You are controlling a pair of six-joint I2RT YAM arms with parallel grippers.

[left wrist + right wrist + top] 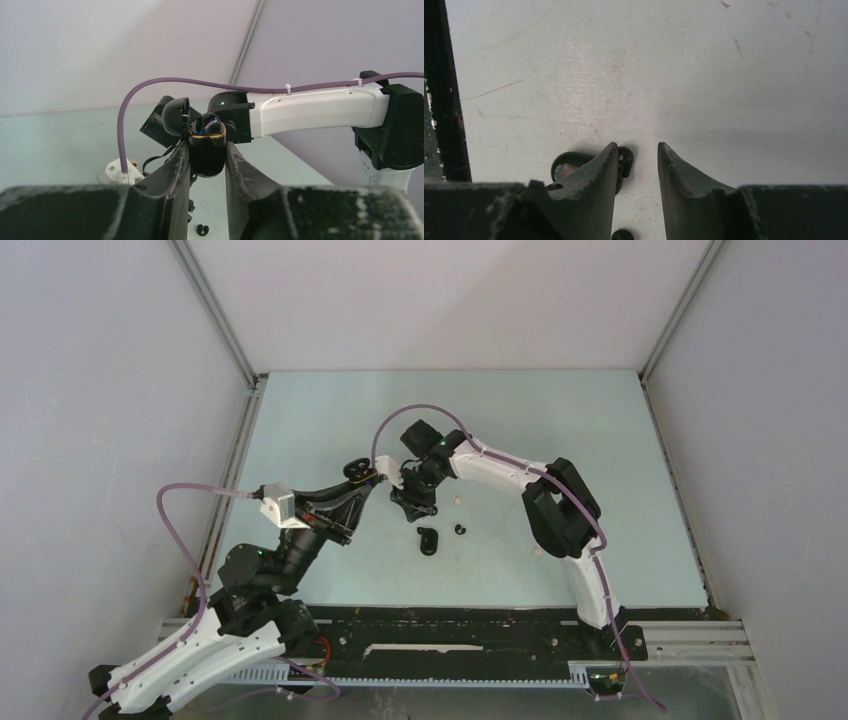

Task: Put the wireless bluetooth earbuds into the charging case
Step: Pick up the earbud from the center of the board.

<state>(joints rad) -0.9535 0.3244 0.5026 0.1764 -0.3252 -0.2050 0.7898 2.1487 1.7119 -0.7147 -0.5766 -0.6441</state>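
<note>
**Right jaws spread over bare worktop, earbud off to one side**

Right gripper (637,146) hangs low over the worktop (704,75), a little toward the left edge from the middle. Its jaws are spread and only bare surface shows between them. A glossy black earbud (625,161) lies against the inner face of one fingertip rather than centred in the gap. It is half hidden there, so its long axis cannot be told. For a clean pinch, the jaws would likely need a small sideways shift toward it.

The left gripper (207,148) has its jaws pressed onto the black charging case (206,136), whose lid (175,116) is swung open, just beside the right gripper. The right arm is the nearer to the earbud. A second earbud (460,530) lies toward the near edge.
</note>
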